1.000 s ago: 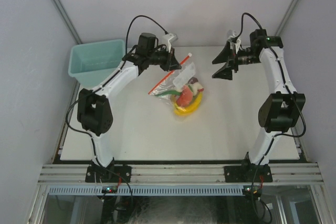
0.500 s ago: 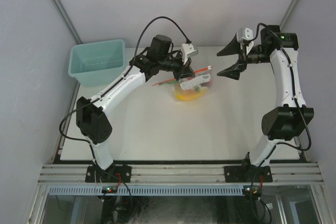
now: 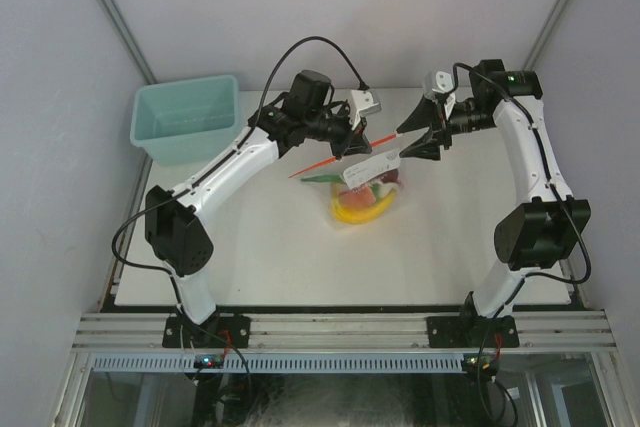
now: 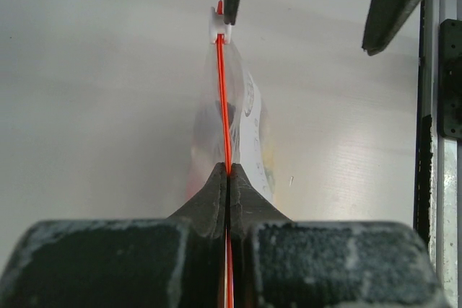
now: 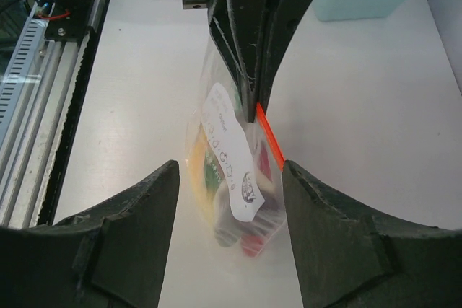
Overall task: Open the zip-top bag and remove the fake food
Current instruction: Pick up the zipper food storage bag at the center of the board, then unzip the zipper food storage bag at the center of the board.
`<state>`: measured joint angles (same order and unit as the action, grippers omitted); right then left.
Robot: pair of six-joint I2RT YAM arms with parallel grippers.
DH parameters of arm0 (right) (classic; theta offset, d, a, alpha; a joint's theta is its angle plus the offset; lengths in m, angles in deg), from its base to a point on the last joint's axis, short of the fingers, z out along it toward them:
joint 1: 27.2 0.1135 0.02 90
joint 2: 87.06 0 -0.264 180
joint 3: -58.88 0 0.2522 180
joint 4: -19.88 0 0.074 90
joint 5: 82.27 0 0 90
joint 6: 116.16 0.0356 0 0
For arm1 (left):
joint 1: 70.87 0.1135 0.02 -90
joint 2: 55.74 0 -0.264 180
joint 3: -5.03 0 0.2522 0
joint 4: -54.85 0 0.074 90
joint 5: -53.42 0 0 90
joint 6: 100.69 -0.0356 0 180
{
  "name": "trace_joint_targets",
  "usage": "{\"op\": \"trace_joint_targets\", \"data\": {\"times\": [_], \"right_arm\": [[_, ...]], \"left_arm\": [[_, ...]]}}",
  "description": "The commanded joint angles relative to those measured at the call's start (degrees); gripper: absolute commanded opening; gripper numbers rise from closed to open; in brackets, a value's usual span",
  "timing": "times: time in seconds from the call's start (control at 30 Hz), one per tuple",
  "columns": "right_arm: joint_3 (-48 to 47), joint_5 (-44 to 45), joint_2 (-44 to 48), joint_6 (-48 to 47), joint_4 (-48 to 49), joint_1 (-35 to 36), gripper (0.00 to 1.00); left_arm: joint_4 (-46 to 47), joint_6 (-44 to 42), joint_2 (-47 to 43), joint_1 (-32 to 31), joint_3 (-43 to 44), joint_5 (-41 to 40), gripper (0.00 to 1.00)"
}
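Tightly, left gripper (image 4: 228, 172) pinches zip-top bag (image 5: 225, 151) at red edge (image 4: 223, 106); right gripper (image 5: 228, 171) gapes astride.

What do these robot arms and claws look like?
The left arm and right arm have white shells and bulky black joints, with thin black cables looping off them. The left gripper and right gripper have black wedge-shaped fingers. A green light glows on the right arm.

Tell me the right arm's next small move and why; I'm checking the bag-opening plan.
Probably close the right gripper on the white slider at the far end of the red-orange zip strip. The left gripper pinches the strip partway along, the zip-top bag hangs from it, and the right jaws stand open astride it, one finger beside the slider.
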<state>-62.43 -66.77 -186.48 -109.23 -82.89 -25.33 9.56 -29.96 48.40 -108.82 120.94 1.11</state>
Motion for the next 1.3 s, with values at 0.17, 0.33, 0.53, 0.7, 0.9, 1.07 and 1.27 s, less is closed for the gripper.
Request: {"op": "trace_joint_targets", "data": {"times": [0.17,0.33,0.53,0.7,0.9,1.07,1.27], "right_arm": [[-2.7,1.2,0.1,4.3,4.6,-0.6,0.56],[-2.7,2.6,-0.5,5.5,6.1,-0.5,0.52],[-3.0,3.7,-1.3,7.0,7.7,-0.4,0.48],[-3.2,4.1,-1.7,7.3,7.9,-0.3,0.46],[-3.4,3.2,-1.7,8.4,8.2,-0.7,0.44],[-3.3,2.4,-1.6,8.0,7.6,-0.5,0.36],[-3.3,1.9,-1.7,6.1,6.0,-0.1,0.23]], "left_arm": [[1.4,-1.4,-4.7,-0.7,3.4,1.3,0.0],[1.4,-1.4,-4.7,-0.9,3.6,1.6,0.0],[1.4,-1.5,-4.8,-1.2,3.7,1.9,0.0],[1.3,-1.5,-4.9,-1.2,3.8,2.0,0.0],[1.3,-1.5,-4.8,-1.4,3.9,2.1,0.0],[1.3,-1.5,-4.8,-1.5,4.1,2.3,0.0],[1.2,-1.4,-4.9,-1.4,4.0,2.2,0.0]]}}
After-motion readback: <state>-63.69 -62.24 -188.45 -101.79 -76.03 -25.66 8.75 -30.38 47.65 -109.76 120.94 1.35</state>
